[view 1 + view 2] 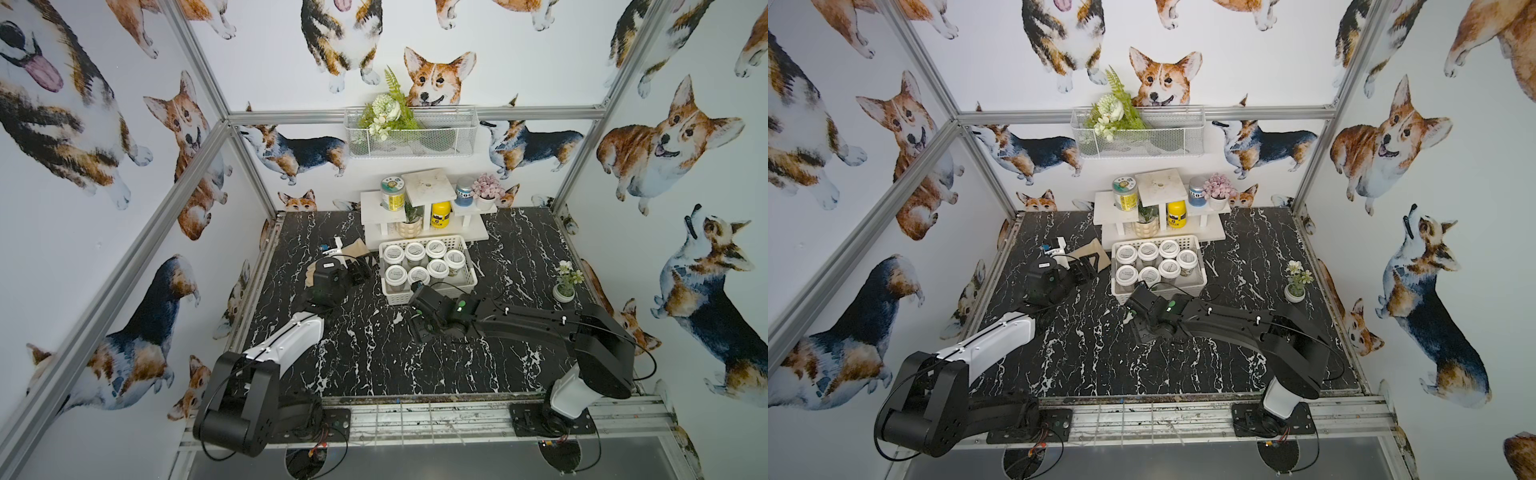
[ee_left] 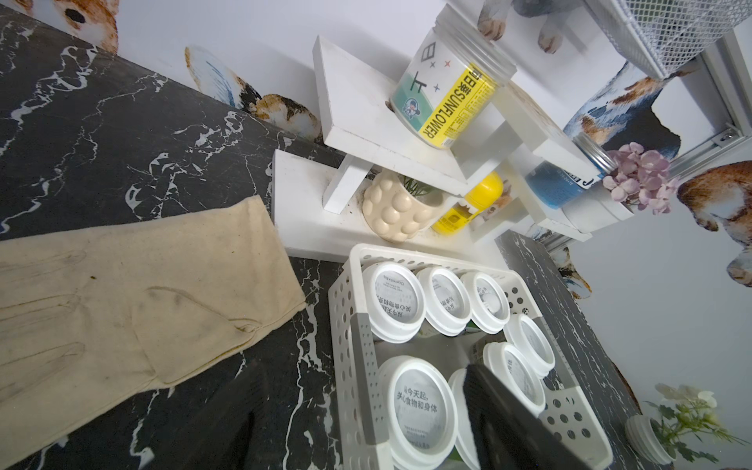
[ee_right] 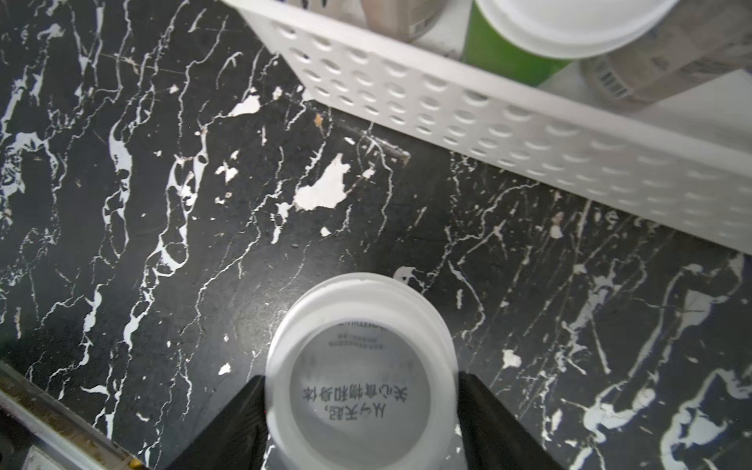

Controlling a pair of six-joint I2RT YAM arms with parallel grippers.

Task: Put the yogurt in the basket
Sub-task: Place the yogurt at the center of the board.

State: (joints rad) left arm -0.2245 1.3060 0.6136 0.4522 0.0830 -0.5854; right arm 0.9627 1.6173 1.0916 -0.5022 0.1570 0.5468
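Just in front of the basket's near wall, the right gripper [image 3: 360, 382] has its two black fingers [image 3: 228, 427] set against opposite sides of the white lid of the last yogurt jar [image 3: 360, 358]. It reads as clamped on that jar, though I cannot tell whether the jar's base rests on the marble tabletop [image 3: 162, 203] or hangs clear of it. The sound way on is a straight lift, jar kept upright, until its base tops the perforated wall of the white plastic basket [image 3: 488, 122]. Only then should it travel across. Inside the basket, seven yogurt jars [image 1: 414, 250] sit lid-up, and the one gap seems to be the near right corner. The jar should come down vertically there, not slide in sideways against the neighbouring lid [image 1: 438, 268]. A thin black cable [image 1: 446, 284] from the right arm loops over that corner and may snag. Release only once the base is flat on the basket floor. Beside the basket's left wall, the left gripper [image 1: 363, 272] hangs with jaws apart and nothing in them, close enough to steady the basket if it shifts. Behind the basket stands the tiered white shelf [image 1: 428, 189], so the carry should stop short of it.
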